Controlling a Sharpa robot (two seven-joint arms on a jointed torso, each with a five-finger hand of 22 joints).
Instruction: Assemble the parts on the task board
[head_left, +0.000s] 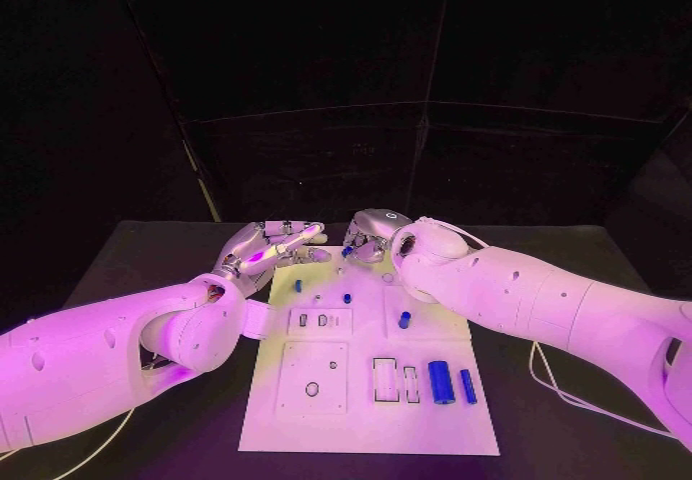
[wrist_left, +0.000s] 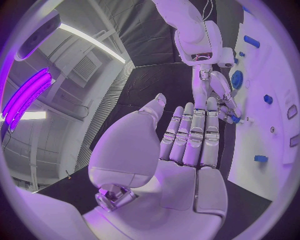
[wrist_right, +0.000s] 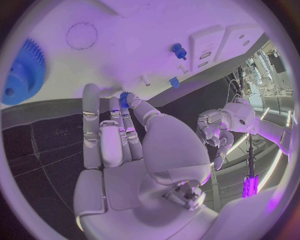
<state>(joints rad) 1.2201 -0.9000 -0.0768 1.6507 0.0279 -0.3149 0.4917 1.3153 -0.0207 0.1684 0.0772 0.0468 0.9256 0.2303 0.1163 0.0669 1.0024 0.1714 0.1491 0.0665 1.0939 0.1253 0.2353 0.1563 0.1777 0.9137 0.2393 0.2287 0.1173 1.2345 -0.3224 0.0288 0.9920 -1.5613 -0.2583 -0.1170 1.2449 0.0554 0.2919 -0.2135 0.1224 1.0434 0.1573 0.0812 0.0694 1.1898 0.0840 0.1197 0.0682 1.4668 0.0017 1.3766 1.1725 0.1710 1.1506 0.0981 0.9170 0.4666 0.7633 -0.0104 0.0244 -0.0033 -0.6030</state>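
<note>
Two hands at the task board (head_left: 433, 420) far edge: our right hand (wrist_right: 128, 145) pinches a small blue part (wrist_right: 124, 99) for seating, we reckon, left hand (wrist_left: 187, 145) w/ fingers pressed together, holding nothing.

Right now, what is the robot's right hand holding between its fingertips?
The right hand pinches a small blue part over the task board. Only its toothed tip shows; the fingers cover the rest.

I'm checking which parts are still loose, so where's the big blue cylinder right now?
In the head view the big blue cylinder lies on the task board, near its right edge, between a white slot and a thinner blue pin.
</note>
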